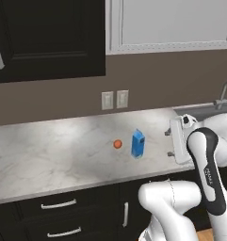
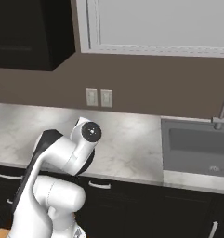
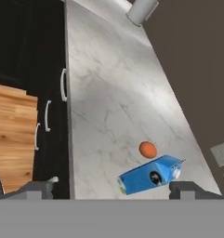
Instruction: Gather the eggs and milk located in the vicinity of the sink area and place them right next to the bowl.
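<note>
Arm, in the left base view, rises from the lower right, folds at a dark elbow and carries its white hand out level over the marble surface [image 1: 49, 150], with the milk [image 1: 138, 143] standing upright and an orange ball [image 1: 117, 144] just beside it, both left of the hand. From the right base view the bent arm hides the hand, and the sink [image 2: 197, 144] lies well off to the right. Seen from the hand, the jaws [image 3: 111, 188] are spread wide and hold nothing; the milk sits between and just ahead of them, the orange ball just past it, and a grey cylinder [image 3: 142, 10] far ahead.
</note>
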Available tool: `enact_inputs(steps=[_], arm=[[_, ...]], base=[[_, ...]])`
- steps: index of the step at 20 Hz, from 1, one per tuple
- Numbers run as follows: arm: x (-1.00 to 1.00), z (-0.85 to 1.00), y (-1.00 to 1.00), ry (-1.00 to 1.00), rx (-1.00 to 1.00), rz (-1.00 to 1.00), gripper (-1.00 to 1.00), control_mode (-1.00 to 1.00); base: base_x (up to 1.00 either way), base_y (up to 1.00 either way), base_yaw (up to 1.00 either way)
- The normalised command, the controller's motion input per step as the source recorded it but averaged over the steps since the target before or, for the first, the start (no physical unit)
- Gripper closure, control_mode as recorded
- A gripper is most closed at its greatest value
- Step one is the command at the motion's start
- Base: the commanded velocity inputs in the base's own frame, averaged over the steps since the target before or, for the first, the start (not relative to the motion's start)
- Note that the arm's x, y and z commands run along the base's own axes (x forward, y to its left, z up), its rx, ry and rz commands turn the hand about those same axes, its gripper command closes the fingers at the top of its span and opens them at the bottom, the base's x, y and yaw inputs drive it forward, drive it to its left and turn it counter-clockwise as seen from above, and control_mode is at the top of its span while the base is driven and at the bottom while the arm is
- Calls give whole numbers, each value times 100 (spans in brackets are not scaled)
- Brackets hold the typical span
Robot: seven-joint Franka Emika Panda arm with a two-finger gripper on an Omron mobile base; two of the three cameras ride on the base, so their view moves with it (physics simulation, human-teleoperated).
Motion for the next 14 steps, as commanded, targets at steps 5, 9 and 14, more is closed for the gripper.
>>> enact_inputs(steps=[5,9,14], arm=[[0,0,0,0,0,0,-100,100],[0,0,0,0,0,0,-100,100],[0,0,0,0,0,0,-100,100]], base=[[51,17,5],[64,16,13],[32,9,8]])
